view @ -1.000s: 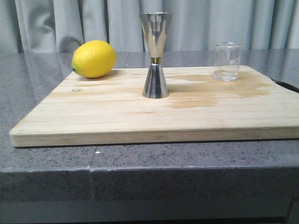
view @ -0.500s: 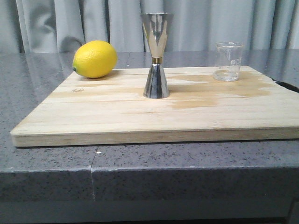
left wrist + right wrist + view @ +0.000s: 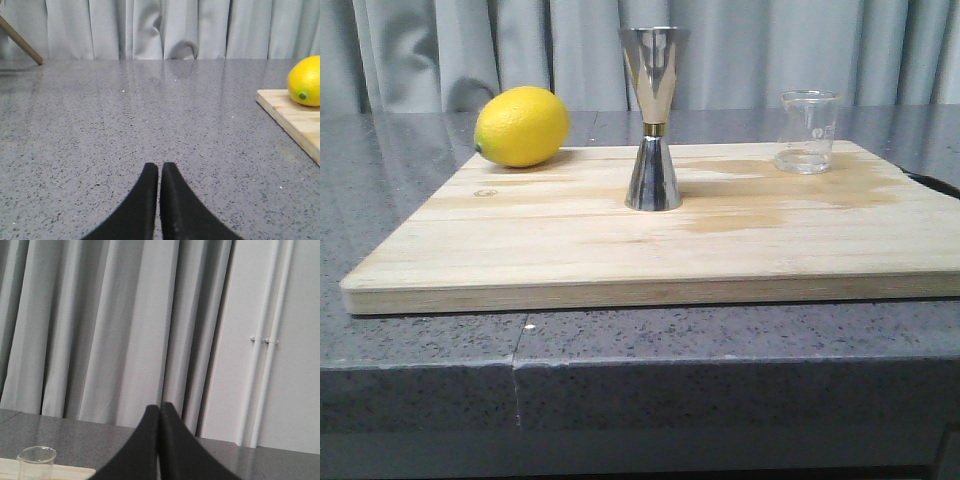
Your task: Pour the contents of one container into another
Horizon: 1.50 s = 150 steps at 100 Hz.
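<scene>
Standing upright, clear beaker [image 3: 806,132] shorter than steel jigger [image 3: 653,118].

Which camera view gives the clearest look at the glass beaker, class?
The front view: the whole glass beaker stands upright on the wooden board, right of the jigger, with a little clear liquid at its bottom. The right wrist view catches only its rim and upper wall at the frame edge. The left wrist view misses it.
</scene>
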{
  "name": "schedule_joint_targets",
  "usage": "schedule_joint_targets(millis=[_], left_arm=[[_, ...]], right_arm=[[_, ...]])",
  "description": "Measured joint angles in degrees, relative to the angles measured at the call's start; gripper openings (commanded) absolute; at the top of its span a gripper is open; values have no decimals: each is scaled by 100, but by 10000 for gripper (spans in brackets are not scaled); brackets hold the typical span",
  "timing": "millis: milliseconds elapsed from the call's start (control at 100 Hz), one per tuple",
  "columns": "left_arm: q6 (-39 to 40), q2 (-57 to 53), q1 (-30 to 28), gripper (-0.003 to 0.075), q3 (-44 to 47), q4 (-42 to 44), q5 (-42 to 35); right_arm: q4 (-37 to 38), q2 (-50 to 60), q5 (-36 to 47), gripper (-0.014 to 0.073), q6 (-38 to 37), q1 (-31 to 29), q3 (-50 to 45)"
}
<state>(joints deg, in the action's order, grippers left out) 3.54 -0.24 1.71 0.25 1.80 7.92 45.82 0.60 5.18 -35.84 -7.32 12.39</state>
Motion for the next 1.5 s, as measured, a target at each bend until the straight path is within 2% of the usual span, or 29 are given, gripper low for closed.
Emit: schedule_joint_targets(millis=[460,530,580,630,650,700,770,850,1000,1070,1500], left_arm=[[0,0,0,-19,0,0,0],[0,0,0,-19,0,0,0],[0,0,0,-19,0,0,0],[0,0,0,-19,0,0,0],[0,0,0,-19,0,0,0],[0,0,0,-19,0,8,0],[0,0,0,-19,0,8,0],[-4,0,0,-19,0,8,0],[-4,0,0,-19,0,8,0],[-4,0,0,-19,0,8,0],[-4,0,0,-19,0,8,0]], right_arm=[[-153,0,12,-75,103,0,-77],[-1144,0,-254,-75,827,0,-143],[-2640,0,-621,-75,1750,0,-187],[-3884,0,-1003,-75,2846,0,-264],[-4285,0,-1122,-75,3057,0,-319],[-4894,0,-1260,-75,3584,0,-493],[-5298,0,-1181,-75,3747,0,-799],[-5353,0,-904,-75,3661,0,-1179],[-4466,0,-518,-75,3006,0,-1322],[-4298,0,-484,-75,2863,0,-1322],[-4211,0,-484,-75,2766,0,-1322]])
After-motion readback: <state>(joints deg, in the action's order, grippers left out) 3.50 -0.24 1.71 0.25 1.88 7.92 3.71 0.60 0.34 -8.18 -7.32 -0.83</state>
